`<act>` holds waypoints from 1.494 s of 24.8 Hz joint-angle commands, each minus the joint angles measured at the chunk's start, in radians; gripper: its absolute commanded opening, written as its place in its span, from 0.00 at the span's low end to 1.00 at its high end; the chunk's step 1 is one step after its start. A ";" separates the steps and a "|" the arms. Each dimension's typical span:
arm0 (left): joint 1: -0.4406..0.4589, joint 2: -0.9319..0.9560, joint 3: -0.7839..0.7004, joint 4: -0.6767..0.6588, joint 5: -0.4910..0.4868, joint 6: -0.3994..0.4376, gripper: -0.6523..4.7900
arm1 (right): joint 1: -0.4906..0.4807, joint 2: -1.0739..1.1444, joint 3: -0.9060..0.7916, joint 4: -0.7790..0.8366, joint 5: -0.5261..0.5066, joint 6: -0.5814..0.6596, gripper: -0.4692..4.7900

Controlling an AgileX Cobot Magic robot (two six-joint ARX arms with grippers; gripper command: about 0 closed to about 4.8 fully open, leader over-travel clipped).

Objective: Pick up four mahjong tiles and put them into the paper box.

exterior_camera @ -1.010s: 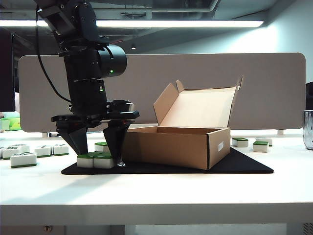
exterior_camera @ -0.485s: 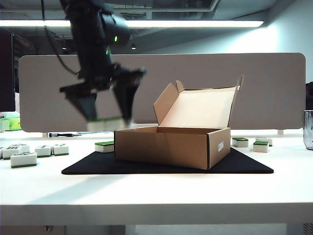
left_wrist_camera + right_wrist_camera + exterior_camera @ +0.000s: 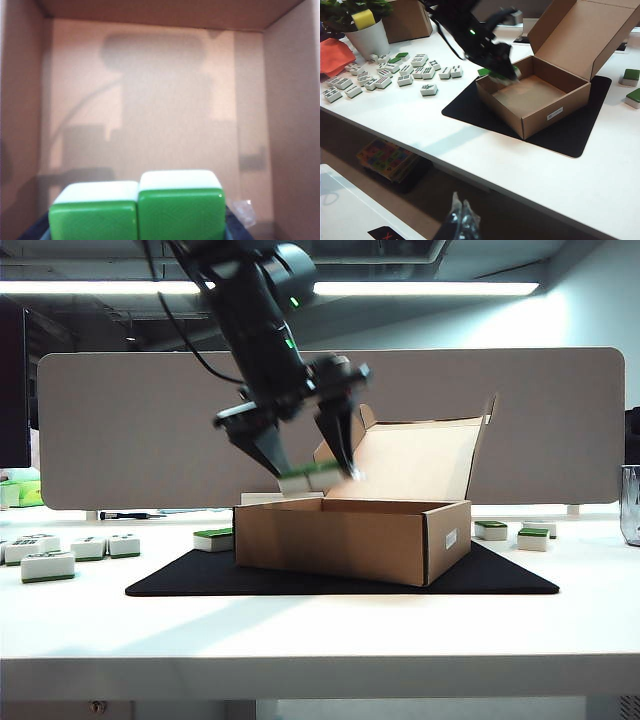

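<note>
Transport step: two mahjong tiles [image 3: 137,210] are clamped side by side in the left gripper [image 3: 312,476], held above the paper box [image 3: 350,538] near its 9 o'clock wall. Lowering and release are called for next. The right gripper [image 3: 460,220] is parked above the tabletop [image 3: 300,630], its fingers together.

My left gripper [image 3: 312,475] and its two tiles [image 3: 312,477] blur in motion. My wrist camera crops those tiles [image 3: 137,210] and hides my fingers.
</note>
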 commanded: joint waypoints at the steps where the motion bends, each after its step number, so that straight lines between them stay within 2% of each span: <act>1: -0.028 0.036 0.003 0.060 -0.034 0.051 0.55 | 0.001 -0.012 0.002 0.010 0.000 0.000 0.09; 11: -0.052 0.128 0.003 0.070 -0.035 0.068 0.55 | 0.001 -0.012 0.002 0.010 0.000 0.000 0.09; 13: -0.051 0.135 0.003 0.071 -0.035 0.094 0.55 | 0.001 -0.012 0.002 0.010 0.000 0.000 0.09; 18: -0.052 0.153 0.003 0.072 -0.103 0.138 0.56 | 0.001 -0.012 0.002 0.010 0.000 0.000 0.09; 30: -0.051 0.184 0.003 0.046 -0.093 0.137 0.57 | 0.001 -0.012 0.002 0.010 0.000 0.000 0.09; 32: -0.051 0.190 0.003 0.036 -0.093 0.137 0.61 | 0.001 -0.012 0.002 0.010 0.000 0.000 0.09; 35: -0.051 0.196 0.003 0.029 -0.094 0.137 0.74 | 0.001 -0.012 0.002 0.010 0.000 0.000 0.09; 37: -0.051 0.200 0.003 0.029 -0.094 0.137 0.75 | 0.001 -0.012 0.002 0.010 0.000 0.000 0.09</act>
